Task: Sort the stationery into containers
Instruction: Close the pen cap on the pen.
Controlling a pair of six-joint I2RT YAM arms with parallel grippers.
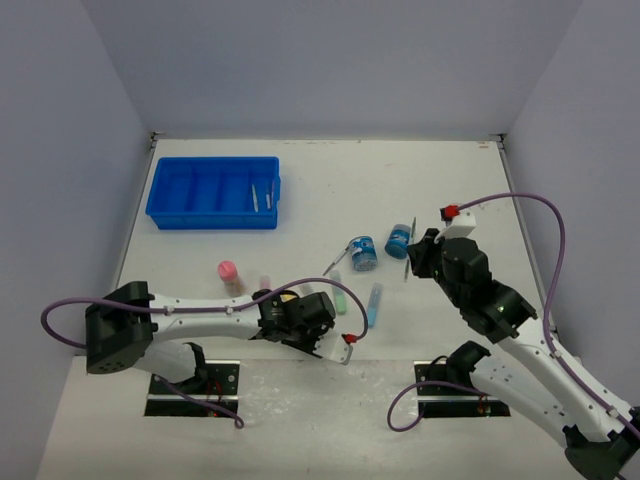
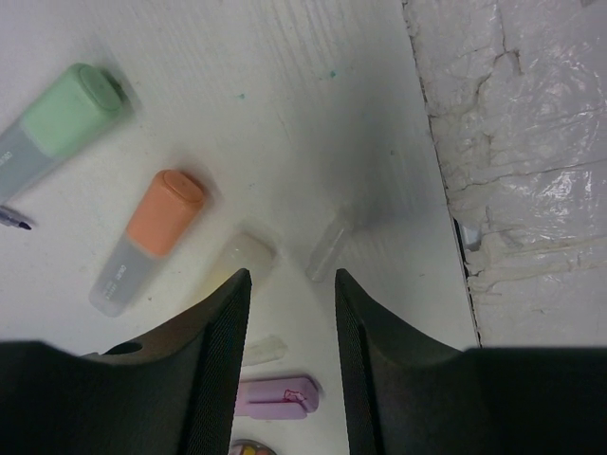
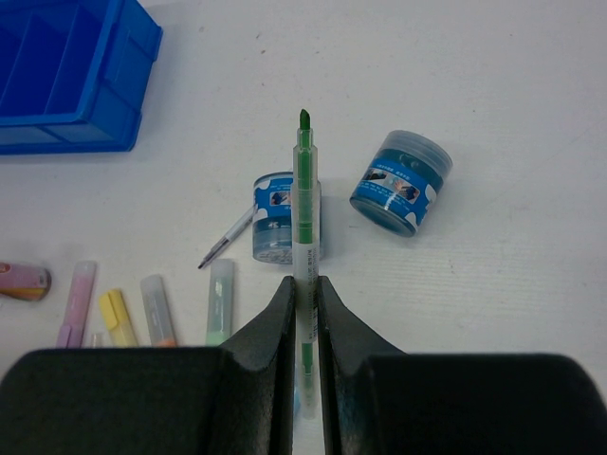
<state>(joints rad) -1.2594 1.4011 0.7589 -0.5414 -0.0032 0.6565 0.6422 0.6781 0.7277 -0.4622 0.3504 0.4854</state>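
Observation:
My right gripper [image 3: 303, 281] is shut on a thin green pen [image 3: 303, 190] and holds it above the table by two round blue tubs [image 3: 285, 216] [image 3: 401, 180]. In the top view that gripper [image 1: 420, 256] sits right of the tubs [image 1: 363, 252]. My left gripper [image 2: 292, 275] hangs open, low over the markers near the table's front edge. A purple marker [image 2: 275, 396] lies on the table under its gap, not gripped. Green [image 2: 62, 118] and orange [image 2: 152, 237] markers lie ahead to its left. The blue tray [image 1: 213, 192] at the back left holds two pens [image 1: 262, 197].
A pink-capped bottle [image 1: 229, 273] lies left of the marker row. A blue marker [image 1: 374, 304] and a thin pen [image 3: 226, 237] lie near the tubs. Close on the left gripper's right runs the table's front edge [image 2: 446, 218], with crinkled white sheeting beyond it.

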